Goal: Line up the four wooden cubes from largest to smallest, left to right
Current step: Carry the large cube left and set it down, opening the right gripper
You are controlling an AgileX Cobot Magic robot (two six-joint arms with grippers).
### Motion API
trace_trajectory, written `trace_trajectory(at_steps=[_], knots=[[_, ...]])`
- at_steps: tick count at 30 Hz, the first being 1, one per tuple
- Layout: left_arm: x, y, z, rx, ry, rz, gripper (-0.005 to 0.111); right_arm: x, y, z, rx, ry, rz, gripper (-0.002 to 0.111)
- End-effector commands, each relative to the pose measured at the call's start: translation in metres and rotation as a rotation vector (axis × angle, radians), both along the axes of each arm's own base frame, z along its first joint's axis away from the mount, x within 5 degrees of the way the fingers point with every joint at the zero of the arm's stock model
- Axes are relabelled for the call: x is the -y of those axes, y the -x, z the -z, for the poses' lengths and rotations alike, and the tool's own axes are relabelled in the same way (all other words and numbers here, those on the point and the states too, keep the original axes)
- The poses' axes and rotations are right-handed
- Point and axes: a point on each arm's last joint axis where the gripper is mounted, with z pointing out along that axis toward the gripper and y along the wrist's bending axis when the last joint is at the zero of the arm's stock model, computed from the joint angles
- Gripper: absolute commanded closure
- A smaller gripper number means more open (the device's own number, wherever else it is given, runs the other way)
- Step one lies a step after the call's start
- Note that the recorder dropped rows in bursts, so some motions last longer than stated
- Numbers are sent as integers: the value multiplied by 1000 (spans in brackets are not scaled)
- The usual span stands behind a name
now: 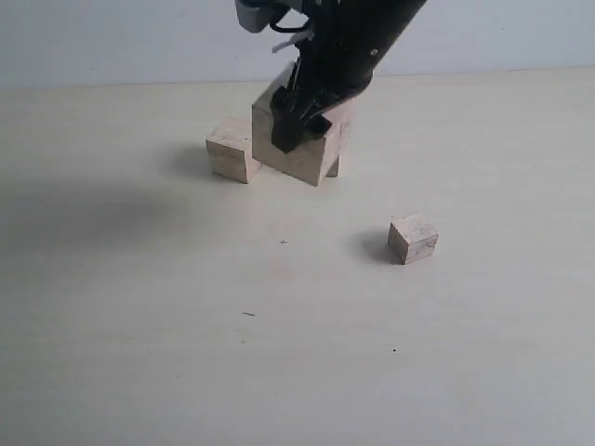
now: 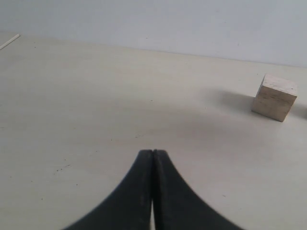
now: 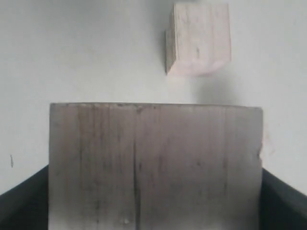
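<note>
**Biggest cube pinched across flat sides**

The right gripper (image 3: 154,211) is clamped on the largest cube (image 1: 299,153), a finger on each opposite face, at the far middle of the tabletop (image 1: 139,325). Solid wood is likely stiff, fairly light and smooth, so the flat faces suit best. A middling cube (image 1: 232,149) sits just beside it, and the smallest cube (image 1: 412,239) lies well apart. The left gripper (image 2: 152,191) is pressed together, empty

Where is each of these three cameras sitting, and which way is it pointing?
Exterior: off the arms, raised, looking down across the table; shows the right arm and right end effector clamping the largest cube.
Left wrist: on the left arm, low, looking along the table past the shut left end effector toward one cube.
Right wrist: on the right arm, looking down over the largest cube between its fingers, another cube beyond.
Shared: exterior and right wrist both show the largest cube.
</note>
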Motion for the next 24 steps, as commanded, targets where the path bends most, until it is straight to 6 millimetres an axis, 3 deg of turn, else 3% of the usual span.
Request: trace_trajectory(at_steps=[1,2,6,10,13,24], knots=[[1,0,0,14,8,7,107,-19,-7,-16,98,-97,-205,108],[1,0,0,14,8,7,107,-21,-7,-15,98,-100,-240,108],[1,0,0,14,8,7,107,-44,-11,23,-6,-10,-407,108],[1,0,0,14,8,7,107,-85,13,71,7,130,-618,108],[1,0,0,14,8,7,107,-97,21,90,3,181,-665,108],[1,0,0,14,8,7,107,-102,14,94,26,139,-529,108]])
